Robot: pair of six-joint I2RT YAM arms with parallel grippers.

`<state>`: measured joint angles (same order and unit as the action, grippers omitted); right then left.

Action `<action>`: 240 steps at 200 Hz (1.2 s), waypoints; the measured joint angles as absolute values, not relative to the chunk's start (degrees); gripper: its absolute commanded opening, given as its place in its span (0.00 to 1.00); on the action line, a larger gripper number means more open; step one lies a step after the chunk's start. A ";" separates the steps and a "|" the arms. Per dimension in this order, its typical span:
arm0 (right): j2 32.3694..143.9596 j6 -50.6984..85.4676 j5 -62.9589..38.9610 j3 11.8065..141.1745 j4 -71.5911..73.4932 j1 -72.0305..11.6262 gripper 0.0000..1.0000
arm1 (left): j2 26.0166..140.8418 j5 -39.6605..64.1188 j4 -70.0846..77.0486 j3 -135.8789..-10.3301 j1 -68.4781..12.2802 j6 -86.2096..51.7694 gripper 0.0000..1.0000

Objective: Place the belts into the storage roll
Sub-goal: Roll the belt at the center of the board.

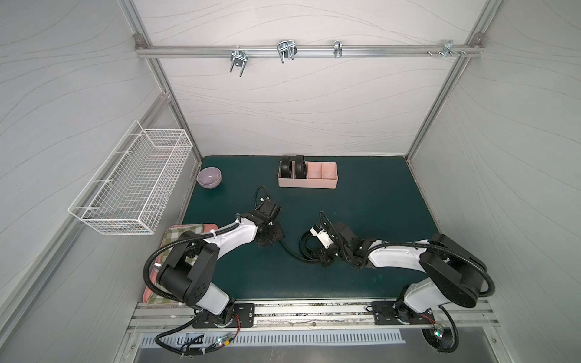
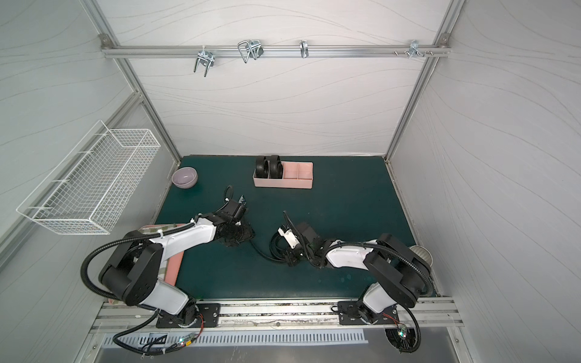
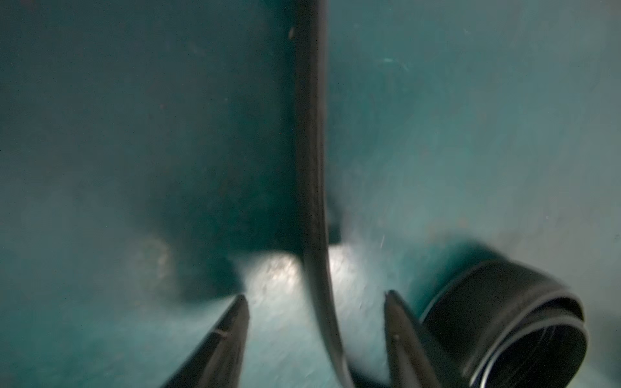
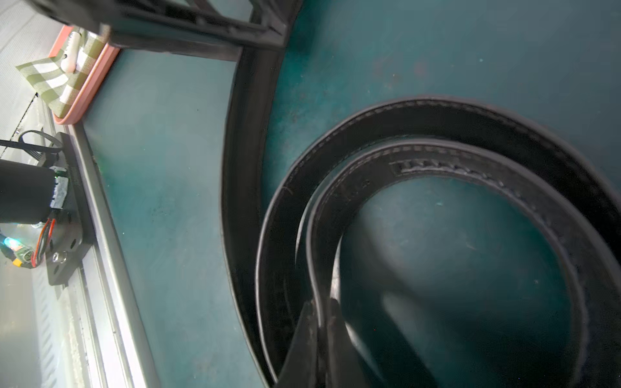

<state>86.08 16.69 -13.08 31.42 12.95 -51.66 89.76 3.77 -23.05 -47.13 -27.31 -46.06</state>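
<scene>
At the far edge of the green surface [image 1: 361, 220] sits the storage roll [image 1: 314, 183], two coiled belts [image 1: 292, 168] standing in its leftward compartments. The third belt [image 4: 420, 114] loops mid-surface: right hand [image 4: 322, 312] clenched on it, left hand [image 3: 316, 297] released, straddling its tail.

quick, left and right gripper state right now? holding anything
left gripper: open, jaws either side of the loose belt, not clamped on it.
right gripper: shut on the loose belt, pinching its inner wrap.

Left claw [image 3: 316, 295] and loose belt [image 3: 311, 134] are blurred; its coil [image 3: 504, 322] is cut off.
</scene>
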 measured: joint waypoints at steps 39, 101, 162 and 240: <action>85.34 16.69 -13.04 31.31 12.43 -51.62 0.00 | 94.74 2.46 -23.27 -50.87 -28.01 -40.51 0.07; 80.53 17.50 -12.45 27.68 11.42 -51.62 0.00 | 93.45 -2.28 -23.97 -52.84 -39.00 -19.20 0.00; 79.05 17.74 -11.88 26.48 11.46 -51.62 0.00 | 101.06 -3.22 -26.57 -62.13 -36.12 -6.74 0.00; 79.02 17.69 -11.57 26.30 11.97 -52.18 0.00 | 113.82 -0.36 -27.16 -78.17 -35.73 5.43 0.00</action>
